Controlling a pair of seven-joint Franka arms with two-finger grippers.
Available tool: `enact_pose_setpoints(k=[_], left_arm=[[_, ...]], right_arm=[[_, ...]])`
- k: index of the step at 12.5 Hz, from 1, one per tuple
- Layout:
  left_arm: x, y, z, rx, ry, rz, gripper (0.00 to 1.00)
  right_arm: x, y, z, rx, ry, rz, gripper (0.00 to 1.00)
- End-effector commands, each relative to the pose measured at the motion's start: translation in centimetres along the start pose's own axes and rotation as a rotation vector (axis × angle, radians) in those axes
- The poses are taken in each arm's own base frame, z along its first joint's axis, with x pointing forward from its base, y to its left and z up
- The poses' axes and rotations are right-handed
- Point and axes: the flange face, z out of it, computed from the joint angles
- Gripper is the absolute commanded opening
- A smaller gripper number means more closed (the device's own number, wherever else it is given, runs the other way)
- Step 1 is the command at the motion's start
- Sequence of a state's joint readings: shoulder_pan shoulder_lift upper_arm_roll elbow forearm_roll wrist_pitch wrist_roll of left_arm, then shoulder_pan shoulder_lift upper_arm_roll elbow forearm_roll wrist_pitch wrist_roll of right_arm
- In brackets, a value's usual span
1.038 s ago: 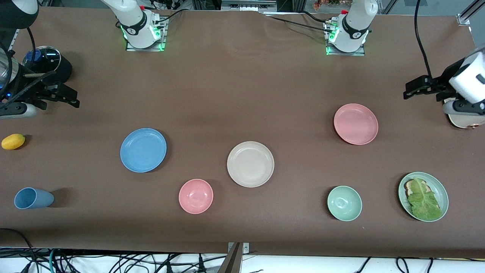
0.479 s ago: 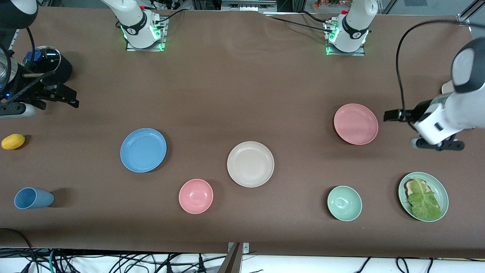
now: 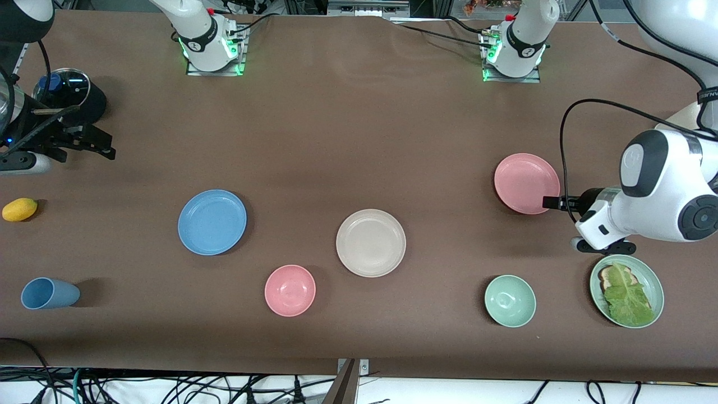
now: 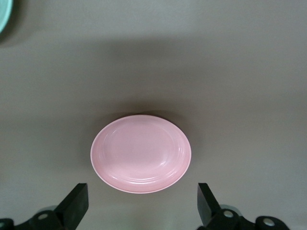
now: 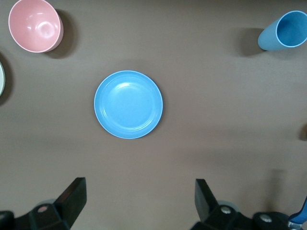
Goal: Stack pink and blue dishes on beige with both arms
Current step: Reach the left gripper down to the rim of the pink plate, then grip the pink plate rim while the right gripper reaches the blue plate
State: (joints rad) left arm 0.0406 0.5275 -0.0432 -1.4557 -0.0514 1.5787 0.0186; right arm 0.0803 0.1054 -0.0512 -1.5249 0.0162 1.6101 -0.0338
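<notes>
On the brown tabletop (image 3: 348,140), the pink plate (image 4: 140,153) lies well below my left gripper (image 4: 141,208), fingers apart. My right gripper (image 5: 139,206), also spread, waits over tabletop well apart from the blue plate (image 5: 128,104).

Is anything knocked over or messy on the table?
Only the blue cup: it lies on its side near the right arm's end of the table. Every plate and bowl sits flat, and nothing looks spilled or broken.

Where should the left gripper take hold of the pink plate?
Probably the raised rim of the pink plate, at the edge toward the left arm's end of the table. It lies flat, so only the rim offers a hold, and the open left gripper is still high above the table.
</notes>
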Motion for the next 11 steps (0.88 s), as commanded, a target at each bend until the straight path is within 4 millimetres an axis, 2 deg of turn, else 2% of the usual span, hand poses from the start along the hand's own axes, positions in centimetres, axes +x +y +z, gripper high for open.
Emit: enact_pose_setpoints(k=[1,2,4,6,8,11], left_arm=[[1.0,-4.5,2.2,-0.095,-0.033,0.046,1.0],[1.0,-5.7,3.0,-0.128,-0.036,0.069,1.0],[1.0,-6.9,5.4,-0.135,-0.03,0.087,1.0],[1.0,-9.2,7.8,-0.153,-0.002,0.138,1.0],[0.5,-11.0,10.0,-0.183,0.021,0.177,1.0],[-0.3,-12.8,12.4,-0.21,0.057,0.214,1.0]], right_arm=[[-0.4,0.2,-0.2,0.008,-0.001,0.008,1.0],[0.3,0.2,1.2,0.009,-0.024,0.008,1.0],[1.2,0.2,3.1,0.011,-0.048,0.008,1.0],[2.3,-0.4,5.6,0.003,-0.085,-0.003,1.0],[3.2,-0.5,7.3,0.0,-0.096,-0.006,1.0],[4.3,-0.4,10.1,0.0,-0.118,-0.004,1.0]])
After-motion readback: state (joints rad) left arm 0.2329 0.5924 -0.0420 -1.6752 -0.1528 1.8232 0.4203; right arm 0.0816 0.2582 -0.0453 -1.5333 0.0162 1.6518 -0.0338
